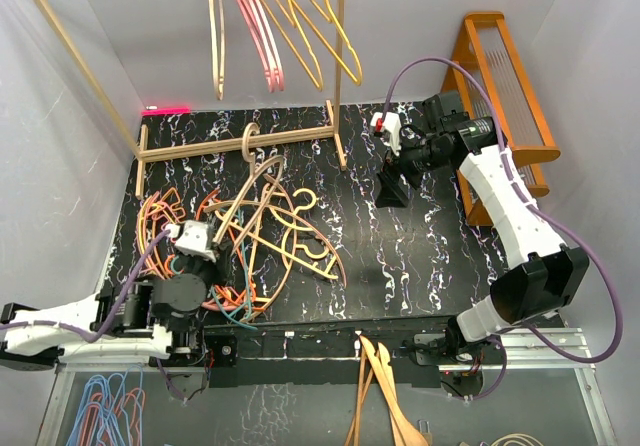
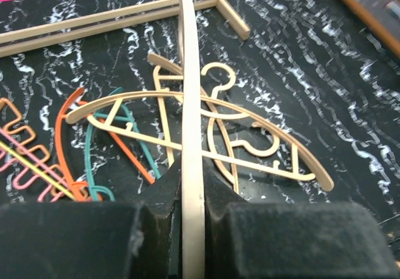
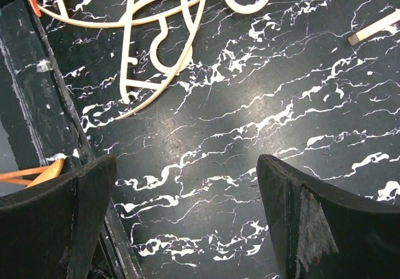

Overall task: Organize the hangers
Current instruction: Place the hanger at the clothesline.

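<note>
A tangled pile of tan, orange, teal and pink hangers (image 1: 265,231) lies on the black marbled mat (image 1: 420,256), left of centre. My left gripper (image 1: 192,238) is at the pile's left side, shut on the bar of a tan hanger (image 2: 190,135) that runs up toward the rack base. In the left wrist view my left gripper (image 2: 192,229) clamps that bar, with other tan hangers (image 2: 250,147) and orange and teal ones (image 2: 94,160) lying beneath. My right gripper (image 1: 392,192) is open and empty above bare mat (image 3: 219,135), right of the pile; tan hangers (image 3: 156,41) show at its far left. Tan, pink and yellow hangers (image 1: 275,26) hang on the rack.
The wooden rack's base (image 1: 240,141) stands at the back of the mat. An orange wooden stand (image 1: 510,96) is at the right wall. Light wooden hangers (image 1: 385,396) and blue and pink wire hangers (image 1: 100,411) lie below the mat's near edge.
</note>
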Motion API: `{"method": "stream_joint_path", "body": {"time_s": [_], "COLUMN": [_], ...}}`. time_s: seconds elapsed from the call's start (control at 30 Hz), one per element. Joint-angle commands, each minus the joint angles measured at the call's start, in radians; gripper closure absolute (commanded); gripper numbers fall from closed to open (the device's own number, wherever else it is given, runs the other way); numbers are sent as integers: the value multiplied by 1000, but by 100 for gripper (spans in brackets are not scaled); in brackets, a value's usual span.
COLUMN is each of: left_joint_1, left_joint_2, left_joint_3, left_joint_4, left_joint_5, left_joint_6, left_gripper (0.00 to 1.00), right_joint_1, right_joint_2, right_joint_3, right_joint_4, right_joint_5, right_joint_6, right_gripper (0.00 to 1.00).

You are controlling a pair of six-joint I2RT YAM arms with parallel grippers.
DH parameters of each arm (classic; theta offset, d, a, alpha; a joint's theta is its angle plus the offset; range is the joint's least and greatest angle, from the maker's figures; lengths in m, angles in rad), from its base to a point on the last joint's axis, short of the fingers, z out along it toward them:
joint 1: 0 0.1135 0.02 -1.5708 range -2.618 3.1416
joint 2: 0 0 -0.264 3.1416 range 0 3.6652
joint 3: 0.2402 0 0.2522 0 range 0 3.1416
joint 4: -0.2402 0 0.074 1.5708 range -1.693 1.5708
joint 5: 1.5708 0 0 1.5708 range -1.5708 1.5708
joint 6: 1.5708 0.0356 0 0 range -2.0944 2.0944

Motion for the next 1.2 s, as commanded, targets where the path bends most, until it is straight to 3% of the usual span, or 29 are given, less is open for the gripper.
{"method": "stream_joint_path", "body": {"time_s": [0.0, 0.07, 0.13, 0.2, 0.3, 0.4, 0.5, 0.77, 0.97, 1.17], "left_joint_1": [-26, -43, -43, -44, -47, -78, -82, -82, -82, -98], "left_joint_2": [-178, -120, -78, -125, -326, -470, -473, -483, -482, -482], "left_joint_3": [-96, -66, -75, -131, -260, -329, -379, -603, -633, -623], "left_joint_4": [346, 263, 292, 399, 637, 740, 794, 1392, 1717, 1905], "left_joint_5": [-81, -95, -92, -87, -58, -56, -60, -43, -62, -64], "left_joint_6": [255, 180, 189, 271, 467, 565, 585, 859, 1144, 1319], "left_gripper": [100, 100, 100, 100, 100, 100, 100, 100, 100, 100], "right_joint_1": [-4, -3, -3, -4, -3, -3, -4, -4, -5, -4], "right_joint_2": [22, 34, 45, 54, 63, 78, 94, 104, 107, 127], "right_joint_3": [68, 79, 96, 111, 125, 138, 156, 168, 154, 144], "right_joint_4": [-51, -60, -71, -78, -84, -96, -103, -110, -123, -131], "right_joint_5": [-52, -51, -51, -54, -56, -46, -39, -49, -76, -101], "right_joint_6": [-41, -41, -38, -35, -29, -26, -17, -1, -8, -19], "right_gripper": [1, 1, 1, 1, 1, 1, 1, 1, 1, 1]}}
